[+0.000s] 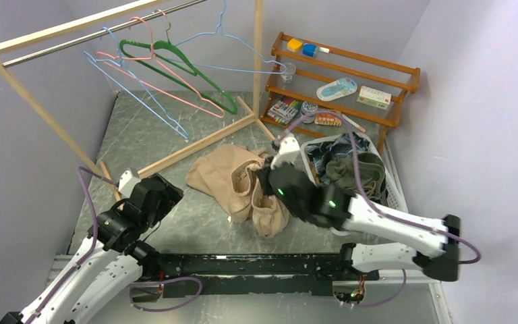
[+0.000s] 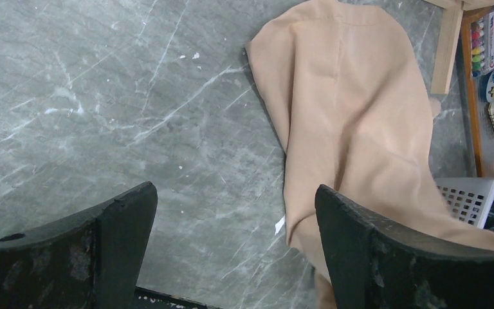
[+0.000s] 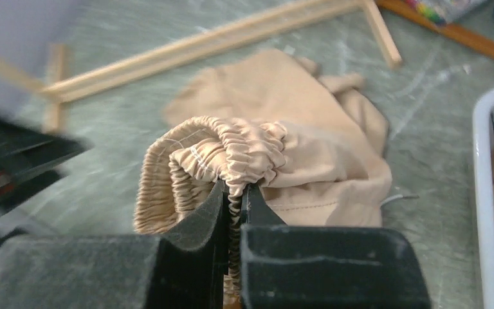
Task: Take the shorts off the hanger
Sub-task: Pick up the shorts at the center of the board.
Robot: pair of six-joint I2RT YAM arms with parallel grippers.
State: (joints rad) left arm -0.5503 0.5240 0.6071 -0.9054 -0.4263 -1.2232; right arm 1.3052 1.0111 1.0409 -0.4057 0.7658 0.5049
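The light beige shorts [image 1: 226, 177] lie crumpled on the grey floor in the middle, off any hanger. My right gripper [image 3: 235, 193] is shut on their gathered elastic waistband [image 3: 231, 151] and holds it well above the floor; in the top view it [image 1: 268, 181] sits at the right side of the cloth. My left gripper [image 2: 235, 212] is open and empty above the floor, with the beige cloth [image 2: 354, 116] by its right finger; in the top view it [image 1: 150, 196] is left of the shorts. Several bare hangers [image 1: 175, 67] hang on the rail.
A wooden clothes rack [image 1: 256, 61] stands at the back with its base bars on the floor. A white basket [image 1: 384, 169] at the right holds dark and olive clothes. A wooden shelf [image 1: 344, 81] with small items stands behind it.
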